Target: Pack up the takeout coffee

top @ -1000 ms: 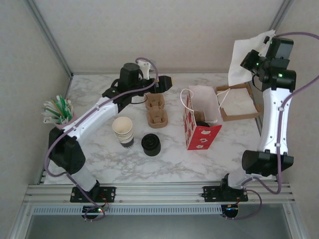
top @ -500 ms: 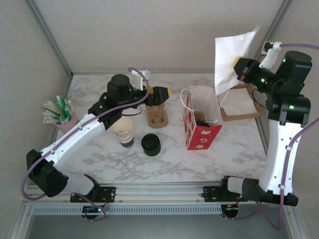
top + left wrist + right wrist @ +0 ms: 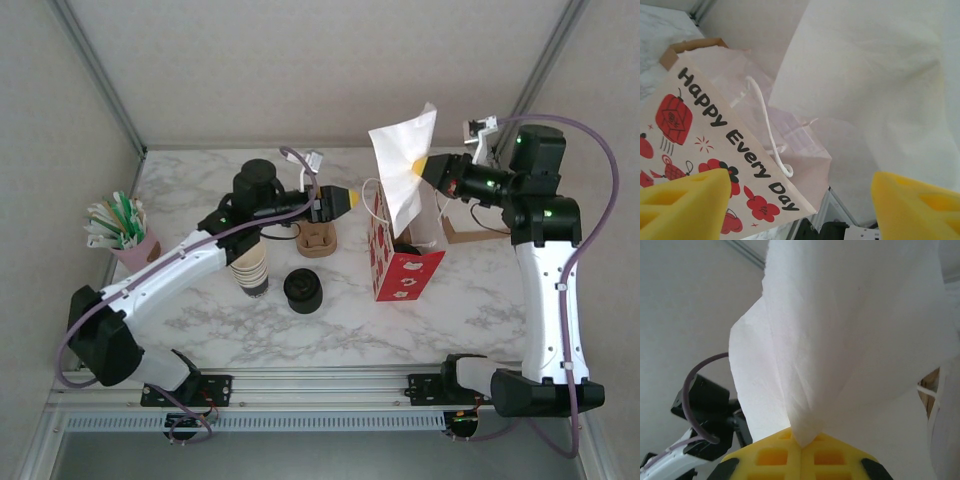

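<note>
Right pincer (image 3: pixel 801 447) is clamped on a white napkin (image 3: pixel 403 170), with the bag (image 3: pixel 400 268) just below and ahead of it. Left pincer (image 3: pixel 800 197) stands wide and empty, beside the bag's cord handle (image 3: pixel 769 131) — best it steadies the mouth while the napkin goes in corner first. The coffee (image 3: pixel 405 246) looks to be inside the bag, under the right pincer. The bag reads "Happy Every Day" — red lanterns, flowers.
</note>
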Robot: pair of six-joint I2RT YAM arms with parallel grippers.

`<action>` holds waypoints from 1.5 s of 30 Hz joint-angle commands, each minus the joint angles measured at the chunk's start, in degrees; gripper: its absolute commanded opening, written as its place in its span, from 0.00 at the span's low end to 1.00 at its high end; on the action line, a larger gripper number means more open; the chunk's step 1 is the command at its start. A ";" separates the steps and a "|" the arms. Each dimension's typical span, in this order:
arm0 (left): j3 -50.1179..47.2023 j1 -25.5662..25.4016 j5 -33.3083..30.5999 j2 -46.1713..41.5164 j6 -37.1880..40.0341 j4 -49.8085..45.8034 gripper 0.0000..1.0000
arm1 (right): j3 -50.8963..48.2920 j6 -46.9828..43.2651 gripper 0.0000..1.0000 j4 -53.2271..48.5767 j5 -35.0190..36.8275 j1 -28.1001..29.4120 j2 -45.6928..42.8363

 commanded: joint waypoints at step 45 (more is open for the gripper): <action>3.35 -1.86 3.11 7.57 -2.64 5.76 0.00 | -9.24 -11.66 0.00 -11.29 23.54 0.24 -1.85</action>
